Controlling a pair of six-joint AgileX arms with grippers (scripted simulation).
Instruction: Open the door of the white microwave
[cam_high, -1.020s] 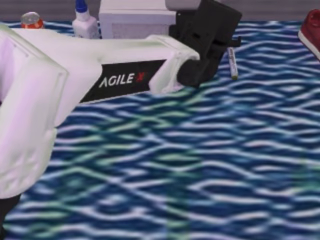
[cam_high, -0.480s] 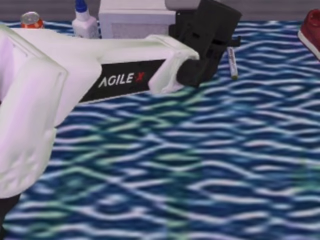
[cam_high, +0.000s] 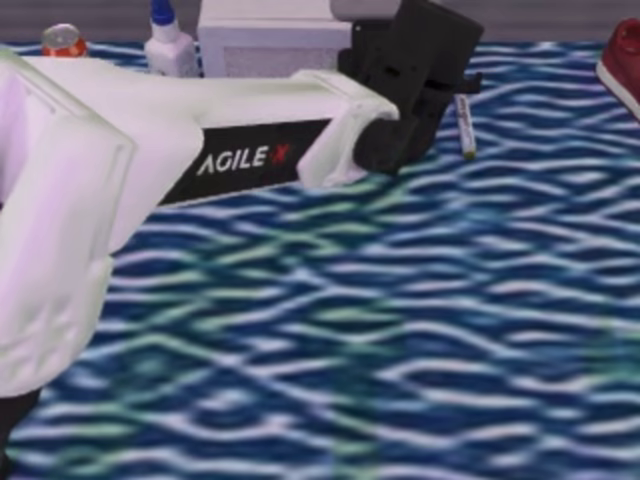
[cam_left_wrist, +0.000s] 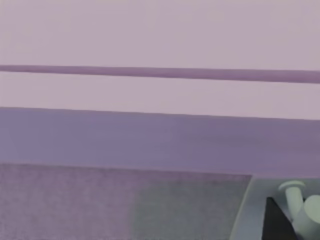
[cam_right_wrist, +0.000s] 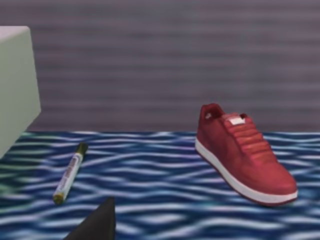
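Observation:
The white microwave (cam_high: 270, 40) stands at the table's far edge, left of centre. My left arm reaches across to it, and my left gripper (cam_high: 410, 75) sits at the microwave's right front corner. In the left wrist view the door's grey speckled window (cam_left_wrist: 125, 205) fills the near field. The slim white handle (cam_left_wrist: 296, 194) lies right beside the black tip of the left gripper (cam_left_wrist: 276, 225). From above, the door appears flush with the box. My right gripper (cam_right_wrist: 100, 225) is out of the top view and hangs over the cloth, away from the microwave (cam_right_wrist: 15, 85).
A glue bottle with a blue cap (cam_high: 165, 45) and a red can (cam_high: 63, 40) stand left of the microwave. A marker (cam_high: 465, 125) lies just right of the left gripper. A red shoe (cam_high: 622, 60) sits at the far right. A blue wavy cloth (cam_high: 400, 330) covers the table.

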